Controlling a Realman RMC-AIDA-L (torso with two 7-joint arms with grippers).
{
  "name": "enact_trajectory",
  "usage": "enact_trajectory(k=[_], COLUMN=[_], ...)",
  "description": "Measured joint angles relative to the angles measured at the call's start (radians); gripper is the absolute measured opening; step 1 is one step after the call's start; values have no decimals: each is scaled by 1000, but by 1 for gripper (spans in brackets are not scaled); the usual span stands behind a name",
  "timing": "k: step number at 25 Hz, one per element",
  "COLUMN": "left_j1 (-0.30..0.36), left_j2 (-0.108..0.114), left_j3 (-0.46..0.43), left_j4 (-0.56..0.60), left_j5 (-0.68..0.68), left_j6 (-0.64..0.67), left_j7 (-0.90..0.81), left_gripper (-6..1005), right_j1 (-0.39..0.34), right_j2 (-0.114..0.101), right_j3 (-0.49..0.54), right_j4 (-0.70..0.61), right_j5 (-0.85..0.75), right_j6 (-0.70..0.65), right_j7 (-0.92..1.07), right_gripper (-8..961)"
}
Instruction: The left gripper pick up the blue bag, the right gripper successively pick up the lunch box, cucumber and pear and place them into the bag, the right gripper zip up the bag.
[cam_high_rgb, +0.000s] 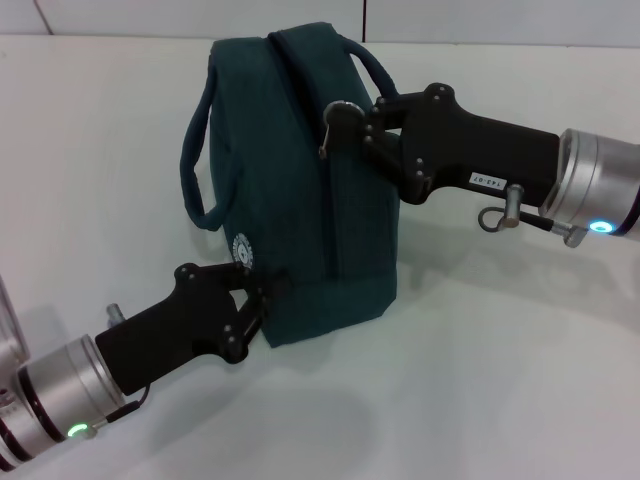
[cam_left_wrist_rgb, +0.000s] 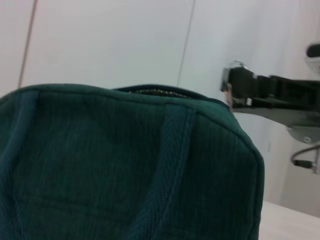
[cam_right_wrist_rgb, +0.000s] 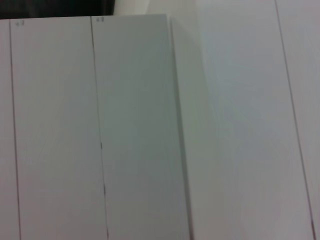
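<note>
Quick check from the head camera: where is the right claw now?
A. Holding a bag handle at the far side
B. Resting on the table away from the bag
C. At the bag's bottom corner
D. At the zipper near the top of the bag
D: the right claw sits at the zipper on the upper side of the bag, while the left claw is at its bottom corner.

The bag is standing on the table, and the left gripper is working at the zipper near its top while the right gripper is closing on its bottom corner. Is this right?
The sides are swapped. In the head view, the right gripper is at the zipper near the bag top, and the left gripper is closing on its bottom corner.
</note>
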Motion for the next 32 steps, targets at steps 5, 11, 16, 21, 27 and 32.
enact_trajectory(k=[5, 11, 16, 21, 27, 32], left_j1=[5, 12, 36, 59, 62, 49], left_j2=[4, 11, 12, 13, 16, 16], left_j3=[21, 38, 39, 31, -38, -85], left_j4=[8, 11, 52, 93, 112, 113], left_j5=[7, 10, 24, 20, 5, 4], left_j6=[-1, -4, -7, -8, -9, -8], left_j7=[10, 11, 11, 8, 9, 7], left_gripper=[72, 70, 69, 69, 68, 67], right_j1=[-4, -20, -29, -50, -55, -72], right_j2=[0, 0, 0, -5, -14, -15], right_j3=[4, 7, 7, 7, 5, 20], right_j4=[1, -5, 0, -9, 1, -2], right_j5=[3, 25, 52, 55, 47, 45], right_j6=[12, 19, 13, -30, -109, -115], right_j7=[0, 0, 0, -5, -8, -22], right_gripper=[16, 16, 16, 16, 16, 16])
